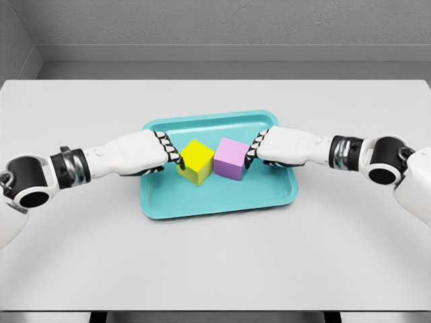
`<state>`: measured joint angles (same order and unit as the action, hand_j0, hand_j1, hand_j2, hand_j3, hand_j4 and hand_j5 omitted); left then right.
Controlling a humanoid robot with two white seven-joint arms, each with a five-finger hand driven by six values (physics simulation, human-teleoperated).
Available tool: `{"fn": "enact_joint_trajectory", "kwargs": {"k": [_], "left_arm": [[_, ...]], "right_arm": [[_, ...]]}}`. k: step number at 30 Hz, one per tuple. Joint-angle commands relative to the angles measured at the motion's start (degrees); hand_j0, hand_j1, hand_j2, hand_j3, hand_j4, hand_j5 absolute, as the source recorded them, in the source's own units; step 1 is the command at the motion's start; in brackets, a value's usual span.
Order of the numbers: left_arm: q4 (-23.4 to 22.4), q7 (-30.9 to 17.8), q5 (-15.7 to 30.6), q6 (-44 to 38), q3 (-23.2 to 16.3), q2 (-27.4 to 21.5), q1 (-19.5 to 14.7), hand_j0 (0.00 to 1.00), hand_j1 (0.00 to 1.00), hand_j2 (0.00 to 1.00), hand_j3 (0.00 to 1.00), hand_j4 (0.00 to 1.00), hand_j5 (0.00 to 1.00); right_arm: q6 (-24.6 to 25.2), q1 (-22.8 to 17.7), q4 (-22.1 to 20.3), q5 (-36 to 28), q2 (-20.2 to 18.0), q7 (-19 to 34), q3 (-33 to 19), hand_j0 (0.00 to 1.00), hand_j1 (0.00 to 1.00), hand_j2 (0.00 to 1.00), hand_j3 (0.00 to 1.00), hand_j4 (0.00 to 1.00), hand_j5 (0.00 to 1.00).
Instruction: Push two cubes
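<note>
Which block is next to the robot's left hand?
The yellow cube. The left hand is at its outer side, while the pink cube sits by the right hand.

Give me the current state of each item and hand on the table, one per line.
Yellow cube: in the tray, rotated, right edge touching the pink cube.
Pink cube: in the tray, upright, beside the yellow cube.
Teal plastic tray: flat on the white table, holding both cubes.
Left hand: fingers curled, against the yellow cube's left side.
Right hand: fingers curled, against the pink cube's right side.
</note>
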<state>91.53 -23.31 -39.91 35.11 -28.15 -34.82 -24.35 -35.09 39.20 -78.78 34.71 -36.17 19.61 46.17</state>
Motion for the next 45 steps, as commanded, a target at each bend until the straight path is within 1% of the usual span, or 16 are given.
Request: {"fn": "enact_joint_trajectory", "kwargs": {"k": [1,4,10,12,14,15,21,22,24,26,29,32,35,38,41,45], "left_arm": [[0.49,0.02,0.36,-0.11,0.11,-0.16,0.0,0.6,0.6,0.6,0.6,0.6,0.6],[1.89,0.02,0.45,-0.11,0.11,-1.21,1.41,0.58,0.58,0.58,0.58,0.58,0.58],[3.04,0.02,0.45,-0.11,-0.06,-0.86,1.84,0.58,0.58,0.58,0.58,0.58,0.58],[3.04,0.02,0.36,-0.11,-0.24,-0.68,1.93,0.58,0.58,0.58,0.58,0.58,0.58],[3.04,0.02,0.36,-0.11,-0.24,-0.6,2.02,0.58,0.58,0.58,0.58,0.58,0.58],[3.04,0.02,0.36,-0.11,-0.15,-0.51,2.72,0.58,0.58,0.58,0.58,0.58,0.58],[3.04,0.02,0.27,-0.11,0.11,1.07,2.72,0.58,0.58,0.58,0.58,0.58,0.58],[2.95,0.02,0.27,-0.11,0.11,1.77,2.72,0.58,0.58,0.58,0.58,0.58,0.58],[2.86,0.02,0.18,-0.11,0.38,1.86,2.72,0.58,0.58,0.58,0.58,0.58,0.58],[2.68,0.02,0.18,-0.11,0.46,2.48,2.72,0.58,0.58,0.58,0.58,0.58,0.58],[2.51,0.02,0.18,-0.11,0.9,2.83,2.72,0.58,0.58,0.58,0.58,0.58,0.58],[2.33,0.02,0.09,-0.11,1.61,3.45,2.72,0.58,0.58,0.58,0.58,0.58,0.58],[2.25,-0.24,0.09,-0.11,1.78,4.24,2.72,0.58,0.58,0.58,0.58,0.58,0.58],[1.98,-0.42,0.09,-0.11,2.05,4.68,2.72,0.58,0.58,0.58,0.58,0.58,0.58],[1.19,-0.86,-0.17,-0.11,2.05,5.38,2.64,0.58,0.58,0.58,0.58,0.58,0.58],[0.75,-1.03,-0.17,-0.11,2.13,6.43,2.2,0.58,0.58,0.58,0.58,0.58,0.58]], "right_arm": [[0.09,0.0,-0.23,-0.34,-0.04,-0.1,0.06,0.57,0.57,0.57,0.57,0.57,0.57],[0.09,-0.18,-0.41,-0.34,-0.12,-0.01,0.06,0.57,0.57,0.57,0.57,0.57,0.57],[0.09,-0.26,-0.5,-1.04,0.23,-0.01,0.15,0.57,0.57,0.57,0.57,0.57,0.57],[0.09,-0.53,-2.17,-1.13,0.05,-0.01,0.15,0.57,0.57,0.57,0.57,0.57,0.57],[0.09,-0.62,-2.34,-1.04,-0.12,-0.01,0.06,0.57,0.57,0.57,0.57,0.57,0.57],[0.09,-0.62,-2.34,-1.04,-0.65,0.08,0.06,0.57,0.57,0.57,0.57,0.57,0.57],[0.09,-0.09,-2.43,-1.13,-5.22,0.17,-0.82,0.58,0.58,0.58,0.58,0.58,0.58],[0.09,0.09,-2.43,-1.13,-6.01,0.25,-2.92,0.58,0.58,0.58,0.58,0.58,0.58],[0.09,0.61,-2.43,-1.13,-6.01,0.52,-3.72,0.58,0.58,0.58,0.58,0.58,0.58],[0.09,1.93,-2.08,-0.96,-5.31,0.69,-3.72,0.58,0.58,0.58,0.58,0.58,0.58],[0.09,2.55,-1.99,-0.69,-4.17,0.78,-3.63,0.58,0.58,0.58,0.58,0.58,0.58],[0.09,3.16,-0.67,-0.34,-1.62,0.78,-3.11,0.58,0.58,0.58,0.58,0.58,0.58],[0.09,4.04,2.58,-0.08,0.67,1.4,-2.93,0.58,0.58,0.58,0.58,0.58,0.58],[0.09,5.1,5.92,1.59,3.39,1.48,-2.84,0.58,0.58,0.58,0.58,0.58,0.58],[0.09,5.19,7.76,2.56,4.53,1.48,-2.84,0.58,0.58,0.58,0.58,0.58,0.58],[0.09,5.27,8.03,3.44,4.97,1.4,-1.61,0.58,0.58,0.58,0.58,0.58,0.58]]}}
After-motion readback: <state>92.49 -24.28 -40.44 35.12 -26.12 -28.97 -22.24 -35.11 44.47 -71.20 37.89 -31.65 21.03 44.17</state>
